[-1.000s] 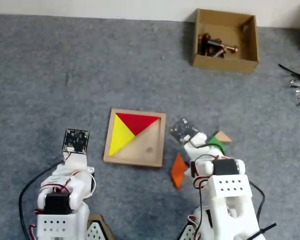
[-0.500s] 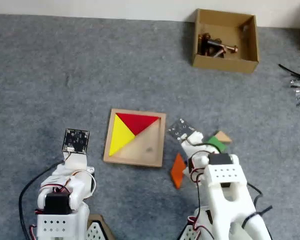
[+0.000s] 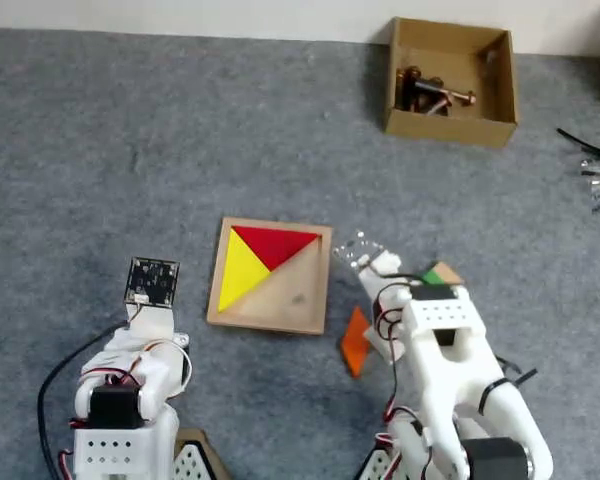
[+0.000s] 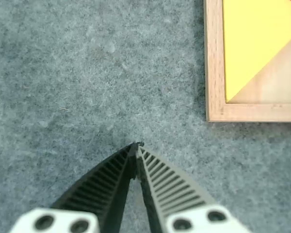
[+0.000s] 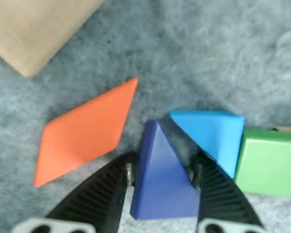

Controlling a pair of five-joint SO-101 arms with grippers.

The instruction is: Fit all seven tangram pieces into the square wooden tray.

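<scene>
Now, tray (image 3: 276, 224): centre of the high view, on grey carpet (image 3: 130, 150); red triangle (image 3: 273, 245) and yellow triangle (image 3: 238, 272) lie inside, the rest is bare wood.
Right of tray: orange piece (image 5: 85, 131), light blue piece (image 5: 211, 133) and green piece (image 5: 269, 167) lie flat on the carpet.
Right gripper (image 5: 161, 167): fingers clamp both sides of the dark blue triangle (image 5: 160, 189), which sits between the orange and light blue pieces.
Left gripper (image 4: 137, 145): closed, empty, over carpet beside the tray's lower left corner.
Box (image 3: 445, 130): upper right of the high view.

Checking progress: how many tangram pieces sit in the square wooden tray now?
2, in the wooden tray: red triangle against the far wall, yellow triangle against the left wall. None hidden.
</scene>
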